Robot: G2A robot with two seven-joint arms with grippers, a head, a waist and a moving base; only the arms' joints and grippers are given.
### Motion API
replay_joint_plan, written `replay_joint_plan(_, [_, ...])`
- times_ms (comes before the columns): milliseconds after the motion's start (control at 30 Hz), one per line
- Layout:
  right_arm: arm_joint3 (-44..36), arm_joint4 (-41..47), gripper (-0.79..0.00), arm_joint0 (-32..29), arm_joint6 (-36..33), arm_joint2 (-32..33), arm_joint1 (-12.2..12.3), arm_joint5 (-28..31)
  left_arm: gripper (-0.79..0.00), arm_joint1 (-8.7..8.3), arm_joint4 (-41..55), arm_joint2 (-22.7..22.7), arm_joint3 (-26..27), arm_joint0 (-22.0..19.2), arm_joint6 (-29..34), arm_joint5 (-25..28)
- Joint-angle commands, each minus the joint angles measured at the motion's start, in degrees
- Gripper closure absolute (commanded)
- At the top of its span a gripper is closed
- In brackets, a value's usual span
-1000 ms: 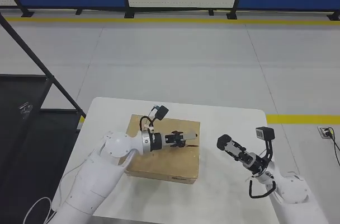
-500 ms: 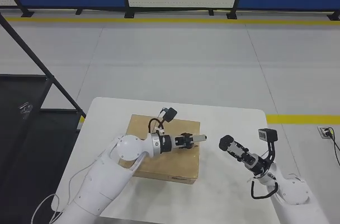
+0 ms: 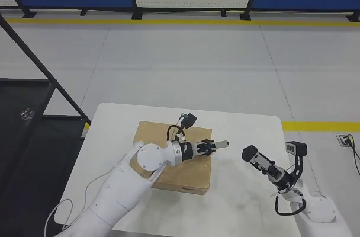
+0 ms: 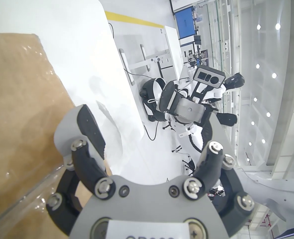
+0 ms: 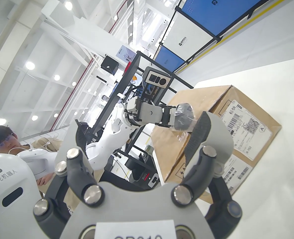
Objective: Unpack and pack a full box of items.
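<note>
Left gripper [image 4: 149, 123] spread wide at cardboard box [image 4: 20, 95] edge.

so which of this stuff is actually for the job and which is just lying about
For the job: cardboard box, taped shut; left tool, open at its edge; right tool, open beside it.
Lying about: black frame; floor socket.

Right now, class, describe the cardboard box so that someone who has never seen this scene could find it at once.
Start at the white table with rounded corners. On it sits one brown cardboard box, closed, its top sealed with clear tape. It is the only brown thing there, with white printed labels on one side.
</note>
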State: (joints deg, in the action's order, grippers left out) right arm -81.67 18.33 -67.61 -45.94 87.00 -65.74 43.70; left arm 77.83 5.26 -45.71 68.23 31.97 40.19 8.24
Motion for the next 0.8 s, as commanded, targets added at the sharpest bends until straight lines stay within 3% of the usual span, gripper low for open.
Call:
replay_joint_plan(0, [0.33,0.57,-0.785,-0.05,-0.3,0.23,0.13,0.31,-0.785,0.44,-0.12,0.62,-0.69,-0.28,-0.71,0.12])
replay_joint_plan(467, [2.3,3.46,-0.785,0.84,-2.26,-0.01,0.76,1.37,-0.785,1.32,-0.67,0.85,0.98,0.74,1.22,0.67])
replay_joint_plan(767, [3.04,4.54,-0.785,1.26,-2.46,-0.69,0.98,1.78,-0.785,0.41,-1.05,-2.94,5.27,3.88,1.13,1.61])
